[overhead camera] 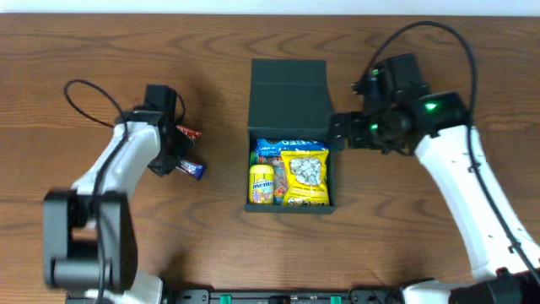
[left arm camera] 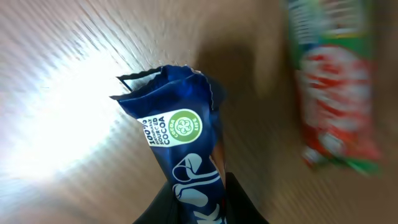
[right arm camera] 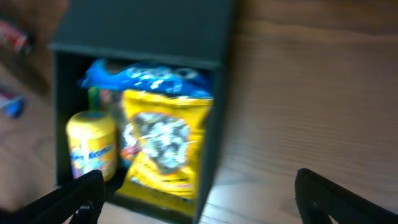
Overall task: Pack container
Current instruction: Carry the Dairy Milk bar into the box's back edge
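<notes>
The dark teal-green container [overhead camera: 289, 91] stands at the table's middle with its flap lid open to the far side. Inside lie a yellow snack bag [overhead camera: 305, 176], a blue packet [overhead camera: 287, 147] and a yellow Mentos tub [overhead camera: 261, 183]. The container also shows in the right wrist view [right arm camera: 214, 134]. My left gripper [overhead camera: 179, 163] is shut on a dark blue snack bar [left arm camera: 180, 143], left of the container. A red snack bar [left arm camera: 336, 93] lies on the table beside it. My right gripper [overhead camera: 339, 132] is open and empty, just right of the container's right wall.
The red snack bar [overhead camera: 187, 132] lies just beyond the blue bar [overhead camera: 195, 170] at the left. Cables loop over both arms. Bare wooden table [overhead camera: 101, 228] surrounds the container.
</notes>
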